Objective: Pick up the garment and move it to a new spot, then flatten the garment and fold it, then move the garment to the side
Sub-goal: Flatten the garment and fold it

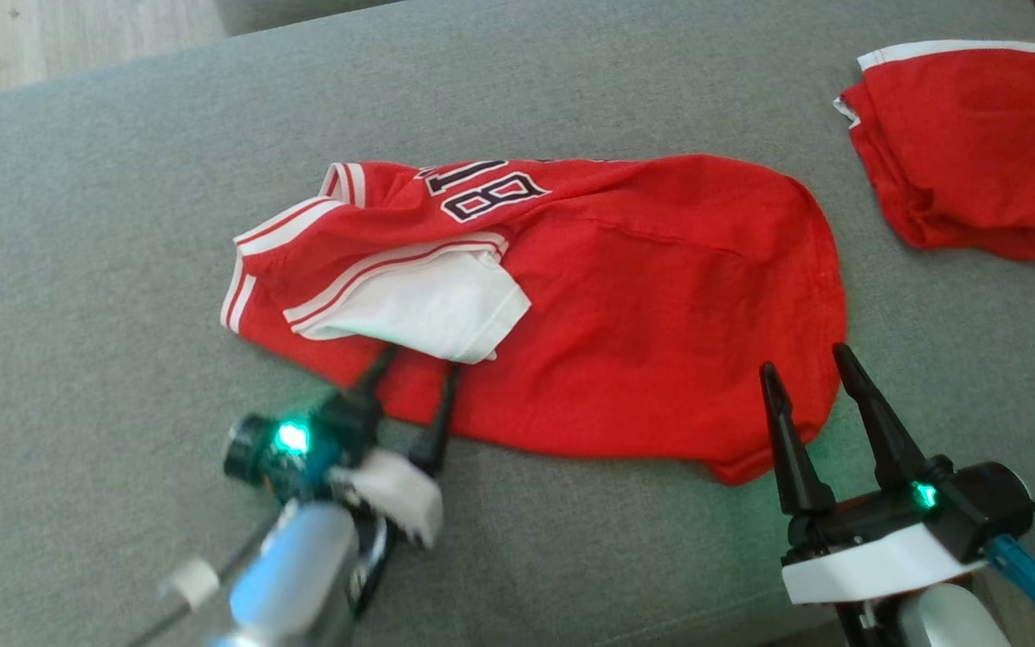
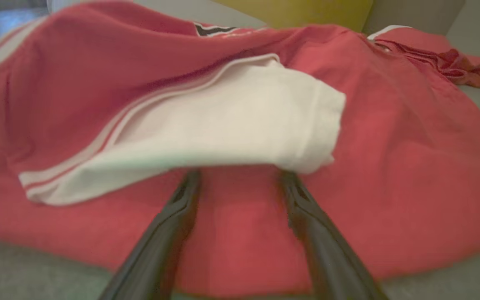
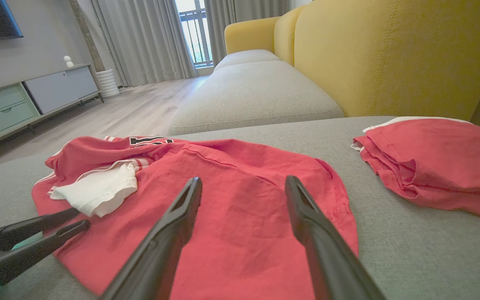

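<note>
Left gripper [image 1: 419,364] and right gripper [image 1: 803,359] are held wide (empty) at the unflattened jersey [image 1: 652,305]; its sleeve [image 1: 428,310] should be pinched next.

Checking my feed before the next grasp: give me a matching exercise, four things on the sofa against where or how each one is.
Things:
1 jersey
2 white sleeve
3 folded red cloth
4 sofa back

Places and states:
A yellow, standing behind the seat
B alone at the seat's far right, apart from the jersey
C crumpled in the middle of the seat, number at its far edge
D lying across the jersey's red body

Pairs: 1-C; 2-D; 3-B; 4-A
</note>
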Controlling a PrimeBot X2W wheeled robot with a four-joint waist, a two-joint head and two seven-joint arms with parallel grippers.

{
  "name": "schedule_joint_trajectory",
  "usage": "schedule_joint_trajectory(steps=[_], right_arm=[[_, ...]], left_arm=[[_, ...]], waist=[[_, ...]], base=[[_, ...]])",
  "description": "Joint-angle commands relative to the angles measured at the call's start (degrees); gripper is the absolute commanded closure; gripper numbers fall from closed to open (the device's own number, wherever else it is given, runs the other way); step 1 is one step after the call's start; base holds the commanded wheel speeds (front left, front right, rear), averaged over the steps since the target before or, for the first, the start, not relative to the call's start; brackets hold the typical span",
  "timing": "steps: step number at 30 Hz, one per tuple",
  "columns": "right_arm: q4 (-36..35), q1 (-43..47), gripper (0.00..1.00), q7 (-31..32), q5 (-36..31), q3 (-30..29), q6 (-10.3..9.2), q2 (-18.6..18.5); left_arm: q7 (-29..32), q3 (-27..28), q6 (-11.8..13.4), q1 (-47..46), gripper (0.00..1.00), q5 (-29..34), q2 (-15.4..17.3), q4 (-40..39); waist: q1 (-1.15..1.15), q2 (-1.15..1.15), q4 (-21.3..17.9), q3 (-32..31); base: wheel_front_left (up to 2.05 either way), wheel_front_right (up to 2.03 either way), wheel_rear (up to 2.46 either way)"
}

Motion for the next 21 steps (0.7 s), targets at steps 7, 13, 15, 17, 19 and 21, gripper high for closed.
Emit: schedule_joint_trajectory(steps=[7,13,15,17,19,21], right_arm=[[-1.49,-1.31,0.00,-0.61,0.19,1.69,0.39,-1.13],[-1.10,-0.80,0.00,-0.61,0.29,1.84,0.39,-0.92],[-0.95,-0.52,0.00,-0.61,0.28,1.88,0.39,-0.84],[-0.82,-0.31,0.00,-0.61,0.29,1.99,0.39,-0.78],[-0.72,-0.24,0.00,-0.61,0.34,2.22,0.39,-0.77],[-0.65,-0.34,0.00,-0.61,0.44,2.55,0.39,-0.81]], left_arm=[[1.69,3.06,-1.36,-9.78,0.00,-4.89,-0.61,10.40],[-0.55,2.75,-0.55,-17.69,0.00,-4.46,-0.74,11.23],[-0.98,3.18,0.64,-20.25,0.00,-3.77,-0.74,9.42],[-1.15,3.67,1.40,-22.12,0.00,-3.29,-0.72,7.51],[-1.20,3.95,1.84,-23.42,0.00,-2.75,-0.67,6.01],[-1.22,3.84,1.97,-24.20,0.00,-2.09,-0.53,5.59]], waist=[[0.00,0.00,-1.59,0.10],[0.00,0.00,-2.14,-0.79],[0.00,0.00,-2.11,-1.36],[0.00,0.00,-2.06,-1.94],[0.00,0.00,-2.04,-2.32],[0.00,0.00,-2.11,-2.52]], base=[[0.00,0.00,0.00],[0.00,0.00,0.00],[0.00,0.00,0.00],[0.00,0.00,0.00],[0.00,0.00,0.00],[0.00,0.00,0.00]])
